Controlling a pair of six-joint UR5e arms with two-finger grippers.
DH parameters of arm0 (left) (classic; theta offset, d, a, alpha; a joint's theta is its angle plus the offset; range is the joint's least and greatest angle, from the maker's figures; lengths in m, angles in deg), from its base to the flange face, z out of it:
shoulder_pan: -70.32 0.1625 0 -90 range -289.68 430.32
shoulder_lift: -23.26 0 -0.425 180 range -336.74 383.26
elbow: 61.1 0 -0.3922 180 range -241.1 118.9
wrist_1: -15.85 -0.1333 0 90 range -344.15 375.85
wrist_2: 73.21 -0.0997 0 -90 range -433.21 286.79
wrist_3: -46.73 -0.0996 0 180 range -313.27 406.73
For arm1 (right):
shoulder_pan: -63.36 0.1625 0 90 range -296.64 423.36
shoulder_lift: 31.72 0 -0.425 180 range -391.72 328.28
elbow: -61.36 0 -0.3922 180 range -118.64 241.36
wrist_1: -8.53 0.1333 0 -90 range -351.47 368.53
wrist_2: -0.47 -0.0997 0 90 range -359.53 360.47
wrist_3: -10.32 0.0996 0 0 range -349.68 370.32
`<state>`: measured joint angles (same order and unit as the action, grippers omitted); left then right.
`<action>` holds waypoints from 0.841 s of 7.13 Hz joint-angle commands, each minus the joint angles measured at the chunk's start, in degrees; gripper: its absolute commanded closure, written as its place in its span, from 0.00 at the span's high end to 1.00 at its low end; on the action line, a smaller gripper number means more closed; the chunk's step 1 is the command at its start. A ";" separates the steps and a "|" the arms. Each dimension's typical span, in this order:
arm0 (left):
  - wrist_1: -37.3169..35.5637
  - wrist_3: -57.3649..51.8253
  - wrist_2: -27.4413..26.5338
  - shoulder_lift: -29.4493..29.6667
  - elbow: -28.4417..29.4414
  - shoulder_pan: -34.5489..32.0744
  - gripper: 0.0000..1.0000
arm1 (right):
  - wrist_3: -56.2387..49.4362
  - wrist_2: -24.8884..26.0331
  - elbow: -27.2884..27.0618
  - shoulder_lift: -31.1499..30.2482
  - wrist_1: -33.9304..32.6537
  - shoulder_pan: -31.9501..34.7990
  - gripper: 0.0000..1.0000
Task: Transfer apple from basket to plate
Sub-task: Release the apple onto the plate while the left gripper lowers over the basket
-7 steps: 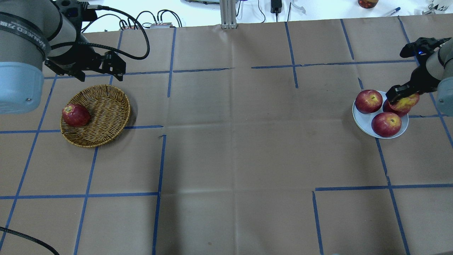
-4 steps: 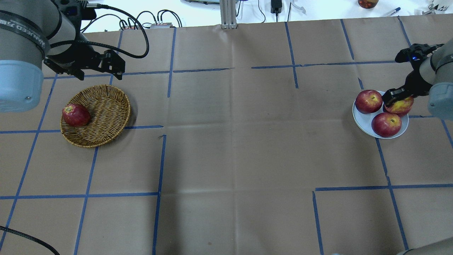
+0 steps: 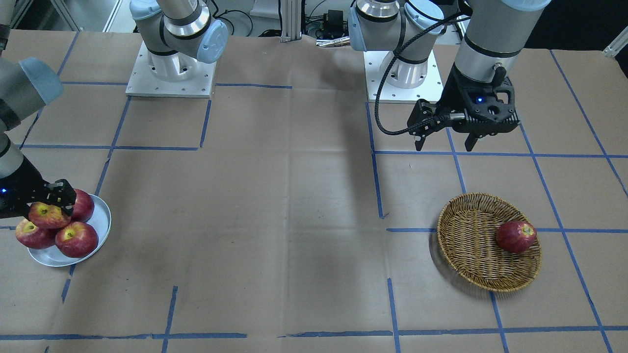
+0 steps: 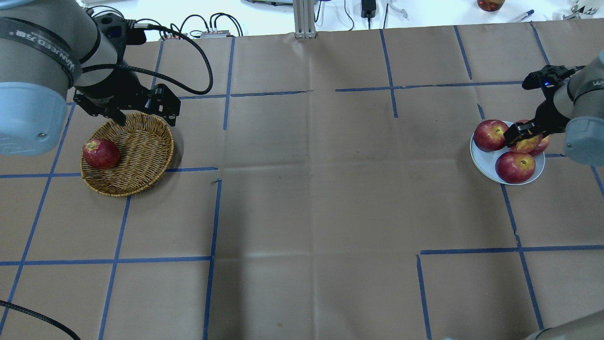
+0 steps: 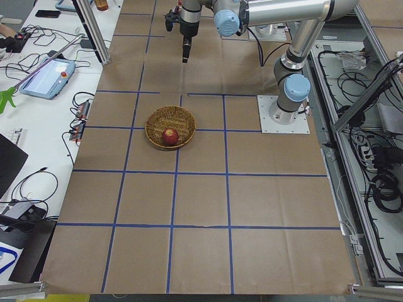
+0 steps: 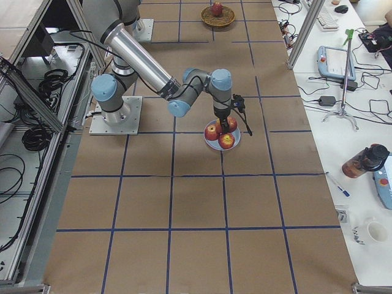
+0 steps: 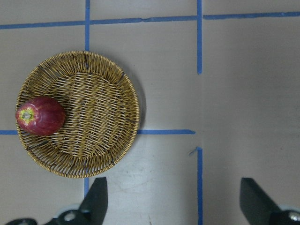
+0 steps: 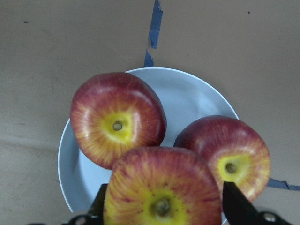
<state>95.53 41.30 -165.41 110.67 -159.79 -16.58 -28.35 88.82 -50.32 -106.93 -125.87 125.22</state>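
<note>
Four apples crowd the right edge of the overhead view. Three redder apples (image 4: 491, 134) lie on the plate (image 4: 486, 163), and the apple (image 4: 525, 144), streaked yellow and pink, sits in the middle above them, between the opening fingers of the right gripper (image 8: 164, 208). In the right wrist view its fingers (image 8: 234, 204) are at both flanks of the apple at the bottom of the frame. The stem hollow faces the camera, and two of the plate's apples show behind it; whether it touches them cannot be told. In the front view the apple rides on top of the other three at the lower left. The basket (image 4: 141, 141) lies at the left of the overhead view, well apart from the plate, with one dark apple (image 4: 100, 153) against its left wall. The left gripper (image 4: 146, 118) hangs over the basket's upper rim, jaws spread wide and holding nothing. Its wrist view shows the basket on the left and the spread jaws at the bottom edge, over brown paper (image 7: 243, 93) crossed by blue tape (image 7: 199, 42).
</note>
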 commanded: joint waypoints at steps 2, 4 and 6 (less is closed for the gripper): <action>9.06 0.69 0.27 -0.13 0.77 -4.22 0.99 | 1.40 0.06 3.74 -4.84 5.77 2.02 1.00; 10.93 0.86 0.79 -1.27 0.78 -5.56 0.99 | 5.08 0.24 10.75 -9.32 18.84 5.36 1.00; 8.03 0.68 1.50 -1.63 0.43 -5.74 0.99 | 16.63 1.02 14.39 -13.80 31.52 12.37 1.00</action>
<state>104.57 42.16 -164.24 109.35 -159.01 -22.17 -18.77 89.36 -37.82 -117.95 -101.64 133.46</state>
